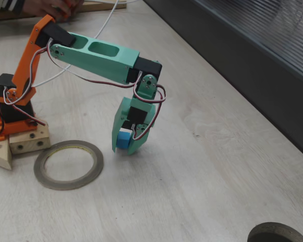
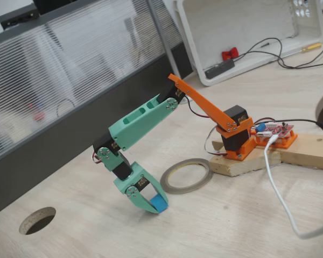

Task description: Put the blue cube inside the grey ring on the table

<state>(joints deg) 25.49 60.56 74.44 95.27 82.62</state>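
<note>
Nearest the lens in one fixed view, a dark round hole (image 2: 37, 220) is cut into the table (image 2: 231, 226); in the other fixed view its rim (image 1: 279, 233) shows at the bottom right corner. Grey ring (image 1: 68, 164) lies flat on the table, just in front of the wooden base block (image 1: 20, 143) under the orange arm mount. Ring interior shows bare wood only. Gripper (image 1: 126, 146) points down beside the ring, to its right in that view, tips at or just above the table; contact cannot be judged. Jaws closed on the blue cube (image 1: 124, 139), which sits pinched between the two green fingers. From the other fixed view the cube (image 2: 159, 203) is near the ring (image 2: 186, 175), outside it, gripper (image 2: 153, 207) clamped round it. White cable (image 2: 282, 199) trails from the base across the table.
</note>
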